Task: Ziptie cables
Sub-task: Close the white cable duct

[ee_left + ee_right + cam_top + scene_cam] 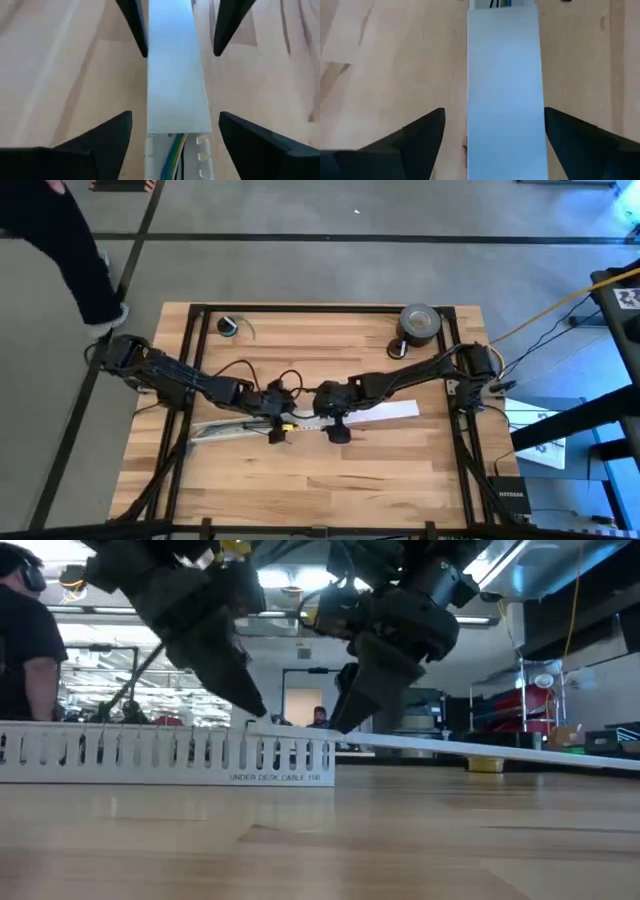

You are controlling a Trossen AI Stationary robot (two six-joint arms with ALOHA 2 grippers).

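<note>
A white slotted cable duct (228, 429) lies left of the table's middle. The cables (176, 149), thin yellow, green and blue wires, lie inside it. A flat white lid strip (385, 412) runs rightward from the duct's end; that end (350, 737) rests on the duct and the strip slopes down to the table. My left gripper (175, 120) is open, one finger on each side of the lid's end. My right gripper (494, 112) is open too, straddling the lid a little farther right. The two face each other, fingertips (255, 708) pointing down. The ziptie is out of view.
A grey tape roll (418, 322) stands at the far right of the table and a small dark ring (230, 326) at the far left. Black frame rails (190, 360) run along the table's sides. A person (60, 250) stands beyond the far left corner.
</note>
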